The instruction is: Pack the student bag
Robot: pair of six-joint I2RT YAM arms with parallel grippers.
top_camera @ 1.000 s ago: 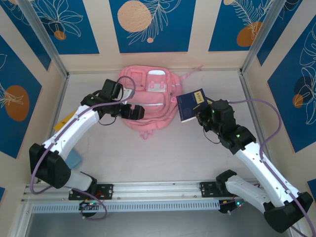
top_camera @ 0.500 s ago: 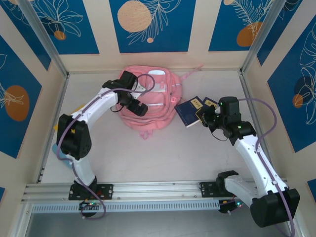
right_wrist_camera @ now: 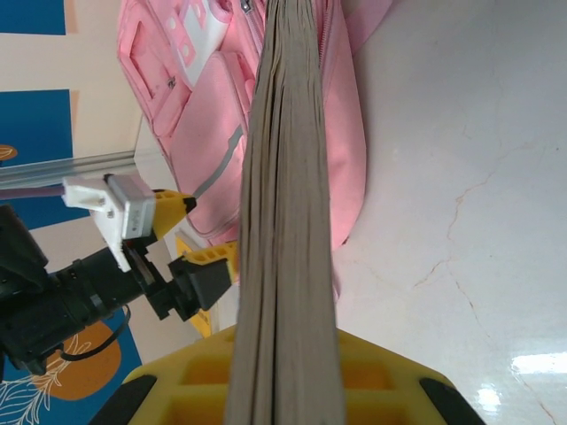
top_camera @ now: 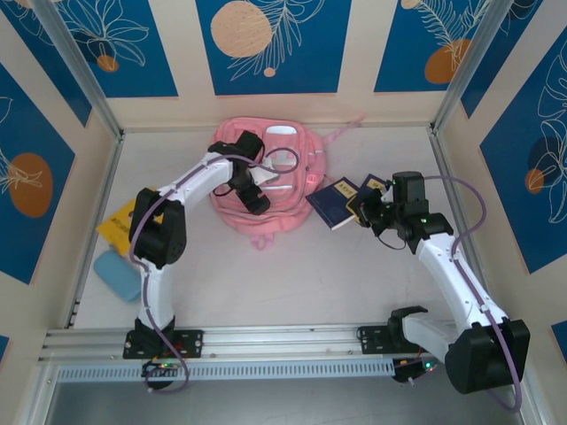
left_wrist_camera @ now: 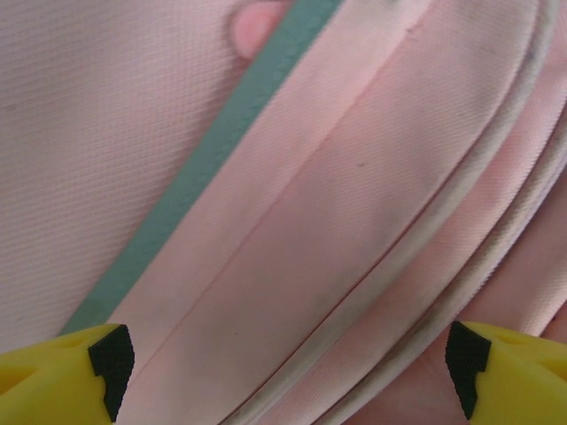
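The student bag (top_camera: 279,190), a soft pink backpack, lies flat at the back middle of the table. My left gripper (top_camera: 257,200) hovers over its front part, open. In the left wrist view its black pads (left_wrist_camera: 111,359) stand wide apart close above pink fabric (left_wrist_camera: 354,204) and a grey-green strip (left_wrist_camera: 177,212). My right gripper (top_camera: 361,211) is shut on dark blue books (top_camera: 332,202), held just right of the bag. The right wrist view shows the books' grey page edges (right_wrist_camera: 288,177) clamped between yellow fingers (right_wrist_camera: 177,394), with the bag (right_wrist_camera: 199,106) and the left gripper (right_wrist_camera: 190,243) beyond.
A yellow flat item (top_camera: 120,221) and a light blue case (top_camera: 118,274) lie at the left, near the left arm's base. Patterned walls close in the table on three sides. A metal rail (top_camera: 283,341) runs along the near edge.
The left arm has come down lower over the bag's front, uncovering the yellow item. The right gripper has lowered the books a little.
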